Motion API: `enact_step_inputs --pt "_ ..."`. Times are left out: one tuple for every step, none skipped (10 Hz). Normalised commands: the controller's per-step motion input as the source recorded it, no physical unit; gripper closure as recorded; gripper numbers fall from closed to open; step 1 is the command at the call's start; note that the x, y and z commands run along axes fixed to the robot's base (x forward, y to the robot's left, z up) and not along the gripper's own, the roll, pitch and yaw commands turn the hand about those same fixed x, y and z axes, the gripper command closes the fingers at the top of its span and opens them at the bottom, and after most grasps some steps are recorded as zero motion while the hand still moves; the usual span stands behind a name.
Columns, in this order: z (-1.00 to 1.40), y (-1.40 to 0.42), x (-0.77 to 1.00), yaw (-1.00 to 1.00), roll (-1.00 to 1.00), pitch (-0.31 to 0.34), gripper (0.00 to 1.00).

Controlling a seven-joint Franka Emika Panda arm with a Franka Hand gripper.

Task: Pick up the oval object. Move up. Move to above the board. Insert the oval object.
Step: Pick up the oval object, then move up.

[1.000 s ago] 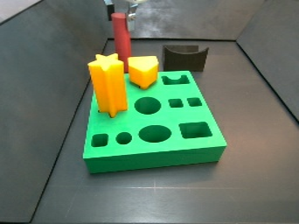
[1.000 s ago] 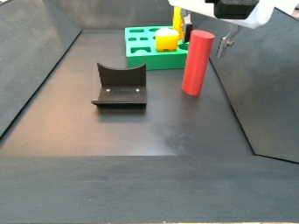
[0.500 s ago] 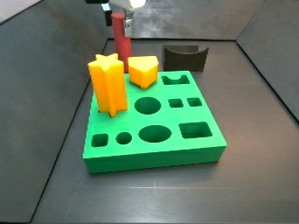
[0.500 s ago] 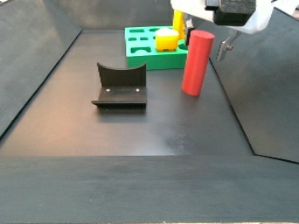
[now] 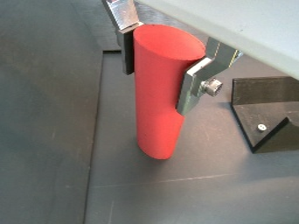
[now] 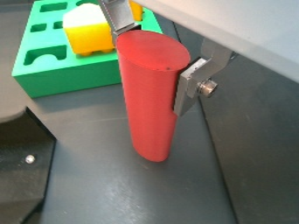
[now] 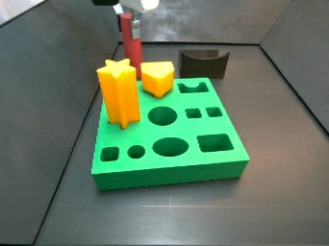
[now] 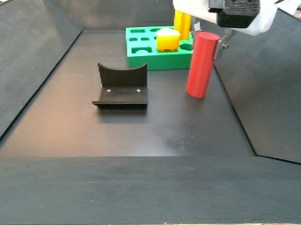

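Observation:
The oval object, a tall smooth red peg [image 5: 159,96], stands upright between my gripper's [image 5: 162,70] silver fingers. The fingers press its upper sides, so the gripper is shut on it. It shows the same way in both wrist views [image 6: 149,96]. In both side views the gripper [image 7: 129,13] [image 8: 213,33] holds the peg [image 7: 131,40] [image 8: 202,66] over the dark floor beside the board's far edge. I cannot tell whether its base touches the floor. The green board [image 7: 141,163] [image 8: 141,39] [image 6: 41,74] has several shaped holes.
An orange star peg [image 7: 118,91] and a yellow block [image 7: 157,79] [image 8: 170,39] [image 6: 87,26] stand in the board. The dark fixture [image 7: 203,63] [image 8: 120,86] [image 5: 267,114] stands on the floor near the peg. Dark walls ring the floor.
The gripper and the red peg have shifted a little in a side view. The board, its pieces and the fixture have not moved.

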Motion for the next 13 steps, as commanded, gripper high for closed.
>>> enact_step_inputs --pt "0.0 0.0 0.0 0.0 0.0 0.0 1.0" --pt "0.0 0.0 0.0 0.0 0.0 0.0 1.0" --pt "0.0 0.0 0.0 0.0 0.0 0.0 1.0" --pt "0.0 0.0 0.0 0.0 0.0 0.0 1.0" --pt "0.0 0.0 0.0 0.0 0.0 0.0 1.0" --pt "0.0 0.0 0.0 0.0 0.0 0.0 1.0" --pt "0.0 0.0 0.0 0.0 0.0 0.0 1.0" --pt "0.0 0.0 0.0 0.0 0.0 0.0 1.0" --pt "0.83 0.0 0.0 0.0 0.0 0.0 1.0" --pt "0.84 0.0 0.0 -0.01 0.0 0.0 1.0" --pt "0.73 -0.01 -0.03 -0.01 -0.02 0.028 1.0" --pt "0.62 -0.01 -0.02 -0.01 -0.04 0.032 1.0" --pt "0.45 -0.02 -0.01 0.0 -0.08 0.041 1.0"
